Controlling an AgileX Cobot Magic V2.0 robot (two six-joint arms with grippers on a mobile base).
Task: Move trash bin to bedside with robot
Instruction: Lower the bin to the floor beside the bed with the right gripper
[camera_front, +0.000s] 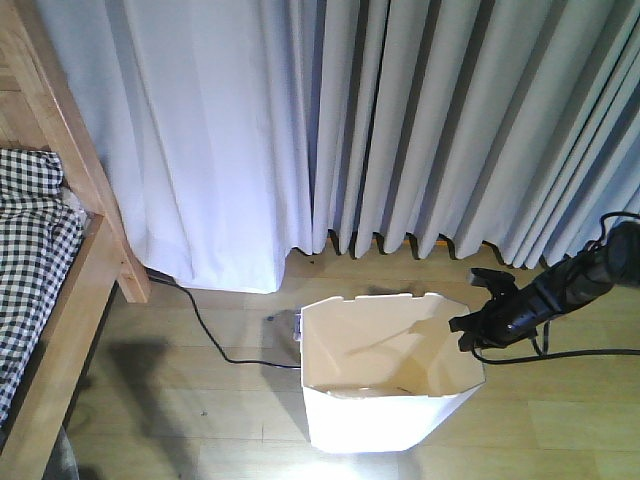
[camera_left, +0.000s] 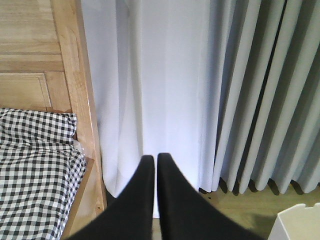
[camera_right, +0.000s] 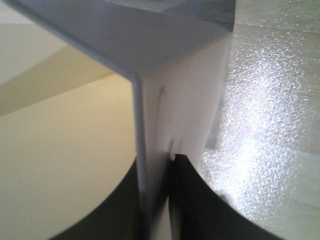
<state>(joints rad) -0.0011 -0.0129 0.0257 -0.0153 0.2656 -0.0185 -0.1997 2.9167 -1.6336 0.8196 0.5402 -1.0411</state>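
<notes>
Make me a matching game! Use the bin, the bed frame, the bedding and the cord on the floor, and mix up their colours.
Things:
1. trash bin
2. bed frame
3. bedding
4. floor cord

Colours:
A. black-and-white checks
B. black
C. white
D. light brown wood

Pairs: 1-C, 2-D, 3-A, 4-B

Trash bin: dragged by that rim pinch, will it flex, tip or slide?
Likely light: the trash bin looks thin-walled and nearly empty. The wall is thin where the right tool pinches it, so the rim may flex. Tapered base plus high pull could tip it; glossy floor probably lets it slide.
</notes>
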